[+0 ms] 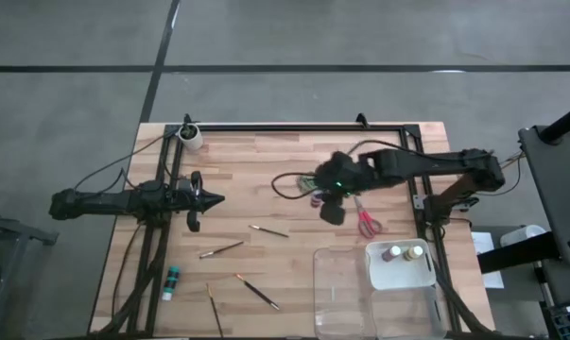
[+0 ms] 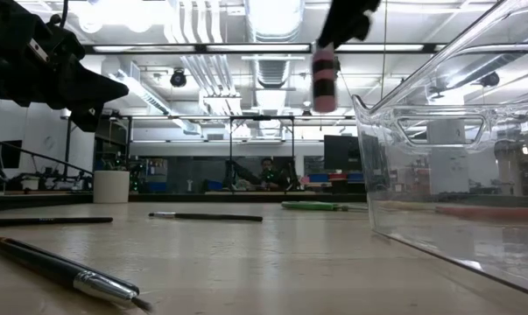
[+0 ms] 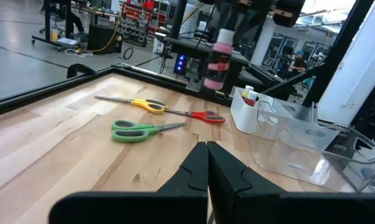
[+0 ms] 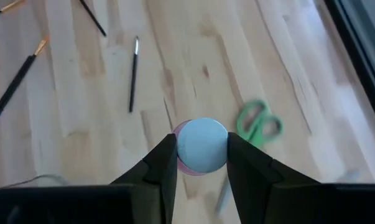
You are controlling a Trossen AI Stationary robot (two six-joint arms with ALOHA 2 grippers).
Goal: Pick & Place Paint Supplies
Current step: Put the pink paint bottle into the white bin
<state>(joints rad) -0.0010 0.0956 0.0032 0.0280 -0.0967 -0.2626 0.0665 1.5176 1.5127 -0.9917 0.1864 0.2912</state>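
Observation:
A pink paint bottle with a pale cap hangs high over the table's middle, my right gripper shut on it. Green scissors, yellow scissors and red scissors lie flat on the wood below and around it. Several thin brushes lie on the near half of the table. A teal bottle lies on its side near the left front. My left gripper waits shut and level at the table's left, touching nothing. My right gripper pinches the pink bottle's pale cap between its two fingers, one on each side of the round top. The fingers come from above, slanting down. The bottle hangs below them, nearly upright and lifted clear of the table.
A clear plastic tray stands at the front right; its white compartment holds two bottles. A small white cup stands at the far left corner. A black frame runs along the table's far edge.

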